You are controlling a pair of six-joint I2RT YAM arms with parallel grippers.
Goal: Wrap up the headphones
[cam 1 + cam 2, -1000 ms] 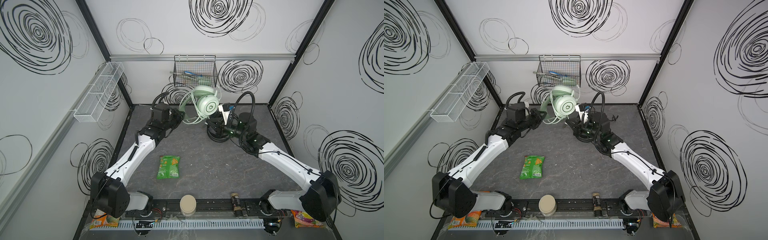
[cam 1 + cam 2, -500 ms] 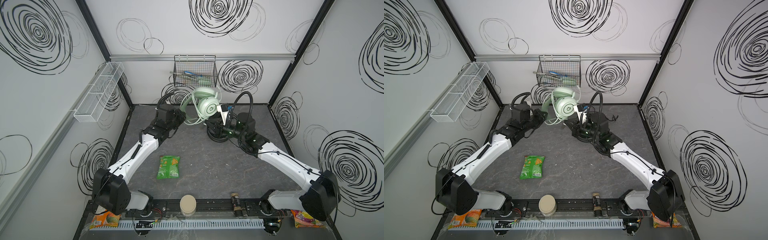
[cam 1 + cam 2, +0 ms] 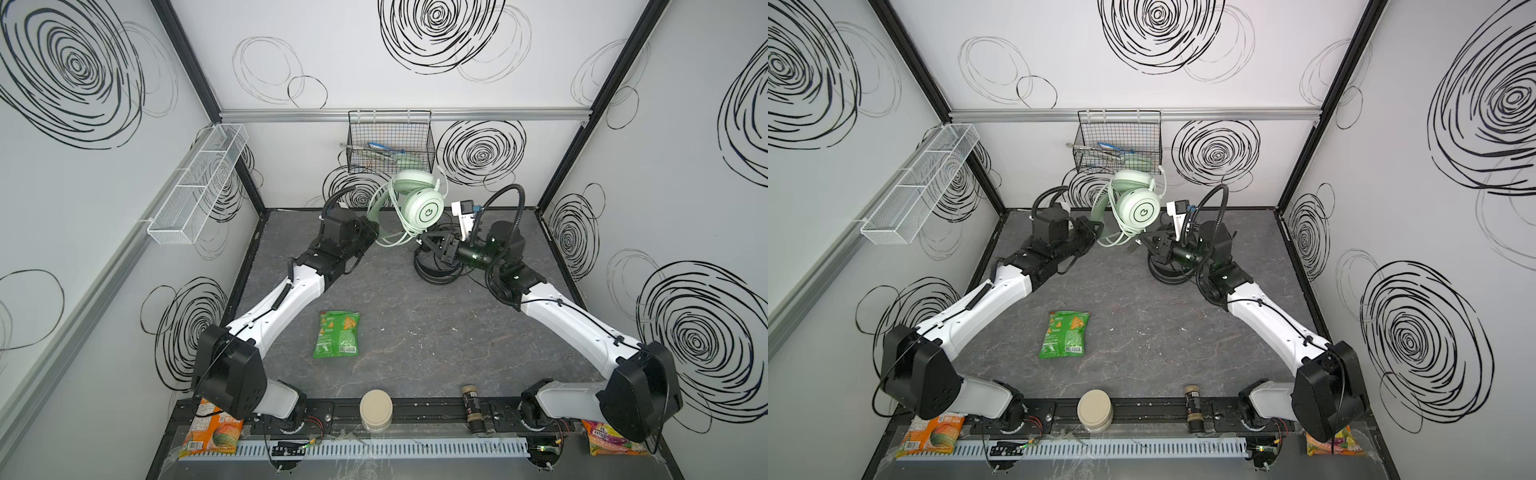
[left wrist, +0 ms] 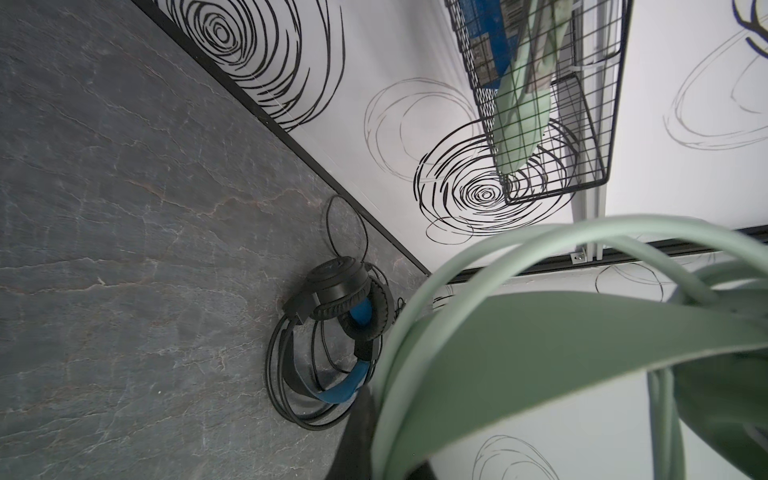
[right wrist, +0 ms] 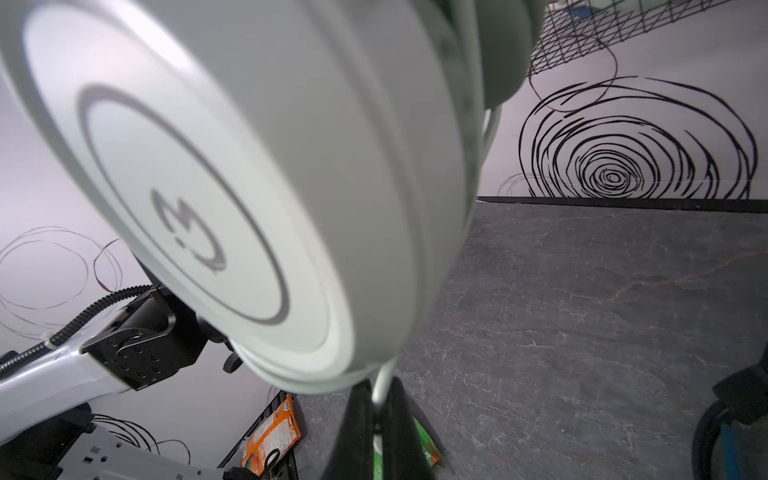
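Note:
The mint-green headphones [image 3: 424, 210] [image 3: 1138, 212] hang in the air at the back centre in both top views, with the pale cable looped around them. My left gripper [image 3: 374, 235] [image 3: 1098, 232] is shut on their green headband [image 4: 540, 353]. My right gripper [image 3: 424, 241] [image 5: 380, 415] is shut on the pale cable [image 5: 384, 382] just under the big earcup [image 5: 208, 187]. The black headphones [image 3: 436, 270] [image 4: 345, 307] with blue lining lie on the table below my right wrist, their black cable coiled around them.
A green snack bag [image 3: 336, 334] lies mid-table. A black wire basket [image 3: 390, 145] hangs on the back wall just above the mint headset. A white mesh shelf [image 3: 199, 187] runs along the left wall. A round lid [image 3: 376, 409] and a small bottle [image 3: 471, 399] sit at the front rail.
My left arm has pushed in toward the back centre, and the mint headset has shifted slightly to the right. Both grips have held.

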